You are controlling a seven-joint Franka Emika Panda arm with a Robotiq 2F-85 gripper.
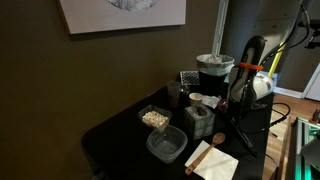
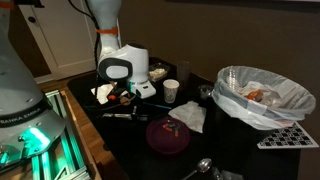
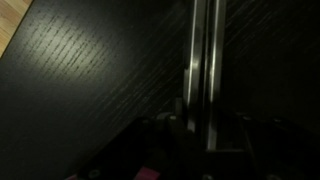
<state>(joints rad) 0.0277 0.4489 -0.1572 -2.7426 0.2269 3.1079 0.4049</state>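
Observation:
My gripper [image 2: 124, 98] hangs low over the black table [image 2: 120, 150], also seen in an exterior view [image 1: 236, 104]. In the wrist view a long metal utensil [image 3: 204, 70] runs straight away from between my dark fingers [image 3: 204, 135], over the wood-grain tabletop [image 3: 90, 80]. The picture is too dark to show whether the fingers press on it. A dark-handled utensil [image 2: 128, 113] lies on the table just in front of the gripper. A white napkin or plate [image 2: 104, 93] lies beside it.
A paper cup [image 2: 171, 90], a crumpled napkin [image 2: 188, 118], a purple plate [image 2: 165, 136] and a spoon [image 2: 200, 165] lie nearby. A bag-lined bin [image 2: 262, 95] stands beyond. Plastic containers [image 1: 166, 145] and a food tray [image 1: 154, 118] sit toward the wall.

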